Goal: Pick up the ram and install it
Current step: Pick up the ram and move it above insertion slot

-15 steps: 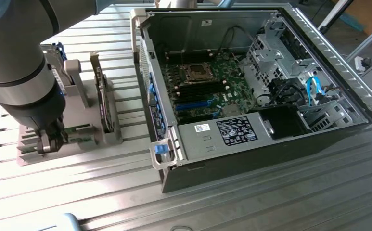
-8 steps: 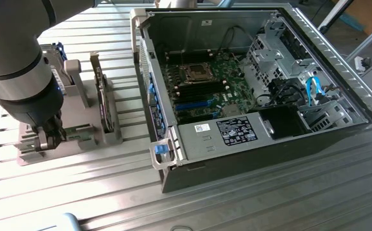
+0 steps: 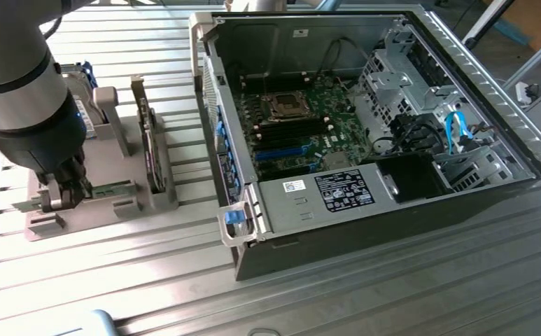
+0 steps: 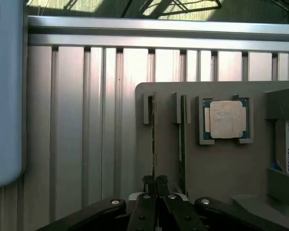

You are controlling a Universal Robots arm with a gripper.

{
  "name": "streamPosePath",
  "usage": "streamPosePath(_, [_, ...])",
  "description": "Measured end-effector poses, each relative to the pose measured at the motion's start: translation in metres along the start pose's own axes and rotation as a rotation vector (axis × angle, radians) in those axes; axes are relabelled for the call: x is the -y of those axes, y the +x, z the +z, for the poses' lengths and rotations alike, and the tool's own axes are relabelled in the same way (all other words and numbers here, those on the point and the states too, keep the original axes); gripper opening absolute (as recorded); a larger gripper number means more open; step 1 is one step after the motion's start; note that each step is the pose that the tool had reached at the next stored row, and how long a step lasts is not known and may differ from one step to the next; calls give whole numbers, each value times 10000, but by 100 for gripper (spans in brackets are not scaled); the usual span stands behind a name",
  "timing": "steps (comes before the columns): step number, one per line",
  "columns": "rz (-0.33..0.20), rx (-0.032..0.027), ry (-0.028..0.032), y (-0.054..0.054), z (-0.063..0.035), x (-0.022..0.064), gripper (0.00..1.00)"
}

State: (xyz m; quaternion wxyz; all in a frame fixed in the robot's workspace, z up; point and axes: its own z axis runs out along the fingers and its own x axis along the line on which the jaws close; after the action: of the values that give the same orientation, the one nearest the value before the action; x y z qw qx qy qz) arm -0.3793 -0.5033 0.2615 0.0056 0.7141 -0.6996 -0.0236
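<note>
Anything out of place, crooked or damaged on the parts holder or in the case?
Nothing stands out. The ram and the second stick stand straight in their slots on the holder. The CPU sits square in its recess. The gripper is closed on the ram's middle. The case lies open and looks tidy.

The gripper [image 4: 154, 182] pinches the ram [image 4: 153, 139] standing edgewise in the grey holder [image 4: 221, 163]
</note>
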Motion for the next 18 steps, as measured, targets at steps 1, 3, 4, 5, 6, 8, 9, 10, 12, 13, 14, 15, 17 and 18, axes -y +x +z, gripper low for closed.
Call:
streamPosePath(1, [0, 1, 1, -1, -31, 0, 12])
streamPosePath(3, [0, 0, 0, -2, -81, 0, 12])
streamPosePath(4, [0, 0, 0, -2, -105, 0, 12])
streamPosePath(5, [0, 1, 1, -3, -123, 0, 12])
streamPosePath(6, [-1, 0, 1, -4, -154, 1, 12])
streamPosePath(8, [0, 0, 1, -6, -235, 2, 12])
streamPosePath(9, [0, 0, 0, -6, -255, 1, 12])
streamPosePath(10, [0, 0, 0, -7, -272, 2, 12])
streamPosePath(12, [0, 0, 0, -8, -324, 1, 12])
streamPosePath(13, [0, 0, 0, -9, -357, 2, 12])
streamPosePath(14, [0, 0, 0, -10, -385, 2, 12])
streamPosePath(15, [0, 1, 1, -10, -401, 2, 12])
streamPosePath(17, [0, 0, 1, -11, -438, 1, 12])
streamPosePath(18, [0, 0, 0, -11, -446, 1, 12])
